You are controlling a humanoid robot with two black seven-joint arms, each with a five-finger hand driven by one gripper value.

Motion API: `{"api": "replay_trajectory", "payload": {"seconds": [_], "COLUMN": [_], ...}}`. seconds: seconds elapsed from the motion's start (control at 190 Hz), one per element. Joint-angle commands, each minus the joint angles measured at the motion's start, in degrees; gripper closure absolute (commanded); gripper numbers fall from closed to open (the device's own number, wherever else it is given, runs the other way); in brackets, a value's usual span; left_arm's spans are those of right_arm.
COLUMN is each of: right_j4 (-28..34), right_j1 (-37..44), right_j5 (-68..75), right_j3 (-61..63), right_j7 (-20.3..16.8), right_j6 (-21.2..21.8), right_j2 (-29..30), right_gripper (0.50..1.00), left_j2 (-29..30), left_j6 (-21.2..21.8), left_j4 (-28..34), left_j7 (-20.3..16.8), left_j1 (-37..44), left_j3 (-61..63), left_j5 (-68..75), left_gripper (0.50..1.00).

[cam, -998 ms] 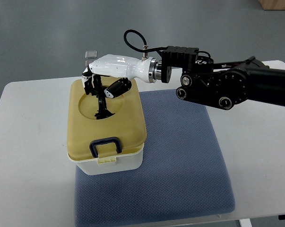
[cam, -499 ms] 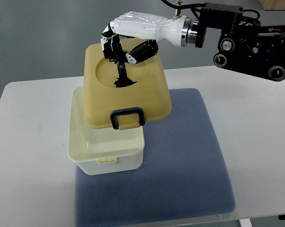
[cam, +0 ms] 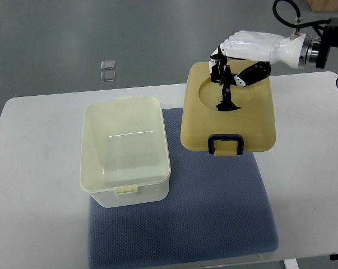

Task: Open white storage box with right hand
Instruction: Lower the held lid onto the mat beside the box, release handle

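The white storage box (cam: 125,190) stands open on the left part of the blue mat, its inside empty. Its tan lid (cam: 227,117) with a dark blue latch (cam: 226,143) hangs in the air to the right of the box, above the mat's far right part. My right hand (cam: 227,70), white with black fingers, is shut on the lid's black handle in the round recess. Its arm comes in from the upper right corner. The left hand does not show.
A blue textured mat (cam: 202,218) covers the middle of the white table (cam: 34,168). Two small clear squares (cam: 107,69) lie on the grey floor beyond the table's far edge.
My right hand lifted the lid off the box and carried it up and then to the right. The box now stands uncovered and has not moved.
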Motion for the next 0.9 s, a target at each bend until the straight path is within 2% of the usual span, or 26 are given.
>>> {"api": "replay_trajectory", "payload": {"seconds": [0.0, 0.263, 0.515, 0.52, 0.525, 0.531, 0.536, 0.541, 0.546, 0.552, 0.573, 0.673, 0.751, 0.814, 0.893], "right_j4": [-1.3, -5.2, -9.2, -9.4, -9.4, -9.7, -9.7, -9.9, -9.9, -10.1, -10.4, -10.5, -10.5, -10.5, -10.2], "right_j1": [-3.9, -10.5, -15.3, -15.5, -15.5, -15.7, -15.7, -15.8, -15.8, -16.1, -16.3, -17.6, -18.0, -18.1, -17.8], "right_j5": [-2.0, -5.0, -5.0, -5.0, -5.0, -5.0, -5.0, -5.0, -5.0, -5.0, -5.0, -4.8, -4.7, -4.6, -4.4], "right_j3": [0.0, -0.1, 0.0, 0.0, 0.0, 0.0, 0.0, 0.0, 0.0, 0.0, 0.0, 0.1, 0.1, 0.1, 0.2], "right_j7": [0.4, 0.6, 0.5, 0.5, 0.5, 0.5, 0.5, 0.5, 0.5, 0.5, 0.6, 0.6, 0.6, 0.6, 0.7], "right_j6": [-0.8, -3.5, -4.1, -4.1, -4.1, -4.1, -4.1, -4.1, -4.1, -4.1, -4.4, -5.0, -4.9, -4.9, -4.9], "right_j2": [-0.4, 1.2, 7.1, 7.3, 7.3, 7.5, 7.5, 7.6, 7.6, 7.8, 8.1, 8.8, 9.4, 9.4, 8.9], "right_gripper": [1.0, 1.0, 1.0, 0.963, 0.963, 0.91, 0.91, 0.861, 0.861, 0.826, 0.789, 0.732, 0.642, 0.595, 0.589], "left_j2": [0.0, 0.0, 0.0, 0.0, 0.0, 0.0, 0.0, 0.0, 0.0, 0.0, 0.0, 0.0, 0.0, 0.0, 0.0], "left_j6": [0.0, 0.0, 0.0, 0.0, 0.0, 0.0, 0.0, 0.0, 0.0, 0.0, 0.0, -0.1, 0.0, 0.0, 0.0], "left_j4": [-0.1, -0.1, -0.1, -0.1, -0.1, -0.1, -0.1, -0.1, -0.1, -0.1, -0.1, -0.1, -0.1, 0.0, 0.0], "left_j7": [0.0, 0.0, 0.0, 0.0, 0.0, 0.0, 0.0, 0.0, 0.0, 0.0, 0.0, 0.0, 0.0, 0.0, 0.0], "left_j1": [0.0, 0.0, 0.1, 0.0, 0.0, 0.0, 0.0, 0.0, 0.0, 0.0, 0.0, 0.1, 0.1, 0.0, 0.0], "left_j3": [0.1, 0.1, 0.1, 0.1, 0.1, 0.1, 0.1, 0.1, 0.1, 0.1, 0.1, 0.1, 0.1, 0.1, 0.1], "left_j5": [0.0, 0.0, 0.0, 0.0, 0.0, 0.0, 0.0, 0.0, 0.0, 0.0, 0.0, 0.0, 0.0, 0.0, 0.0], "left_gripper": [0.5, 0.5, 0.5, 0.5, 0.5, 0.5, 0.5, 0.5, 0.5, 0.5, 0.5, 0.5, 0.5, 0.5, 0.5]}}
